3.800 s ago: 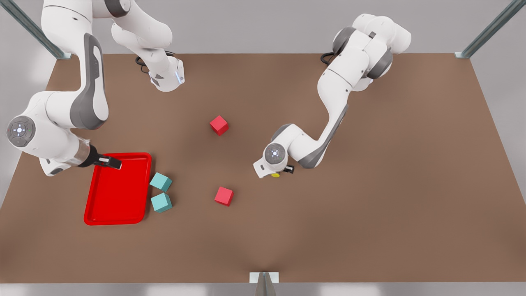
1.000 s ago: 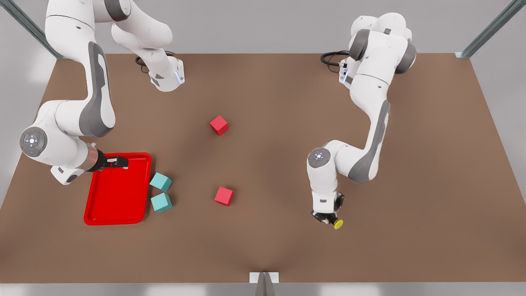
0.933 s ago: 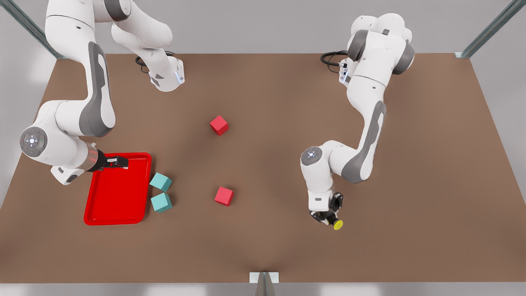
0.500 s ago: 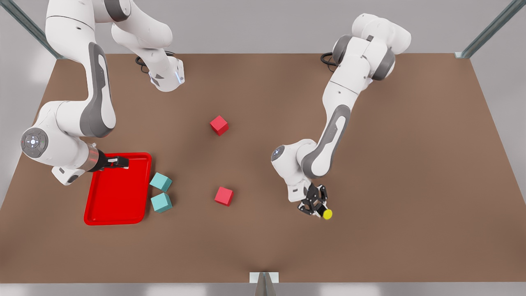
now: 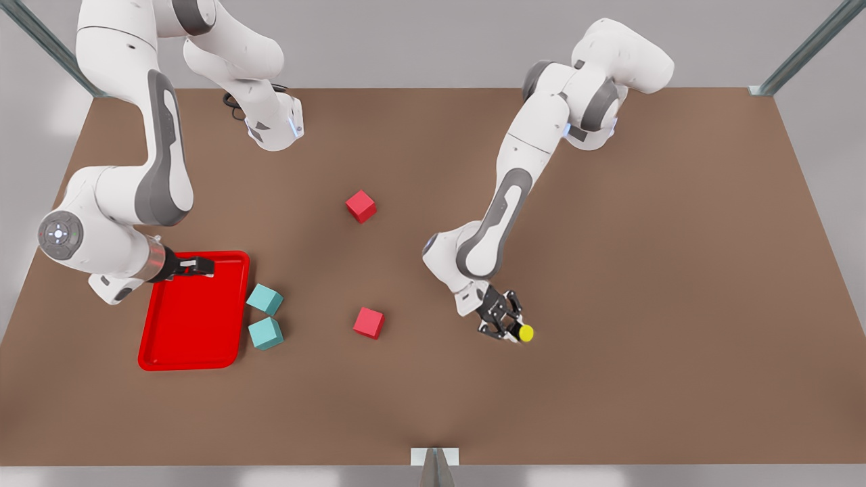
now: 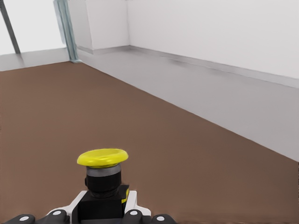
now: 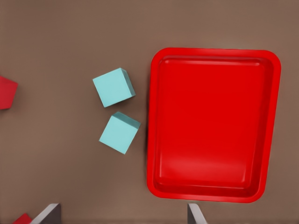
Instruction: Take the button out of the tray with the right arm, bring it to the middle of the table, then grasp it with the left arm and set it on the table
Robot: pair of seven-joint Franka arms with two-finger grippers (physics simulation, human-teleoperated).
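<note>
Since a second ago the left gripper (image 5: 506, 323) has swung from five o'clock of centre toward the table's (image 5: 676, 270) middle, fingers clamped on the button (image 5: 525, 332), which seems held above the surface. Over the tray's (image 5: 193, 362) twelve-o'clock edge, the right gripper (image 5: 193, 265) waits, fingers spread.

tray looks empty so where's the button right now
The button is clamped in the left gripper, right of centre in the front view, to the right of the nearer red cube and far from the tray.
</note>
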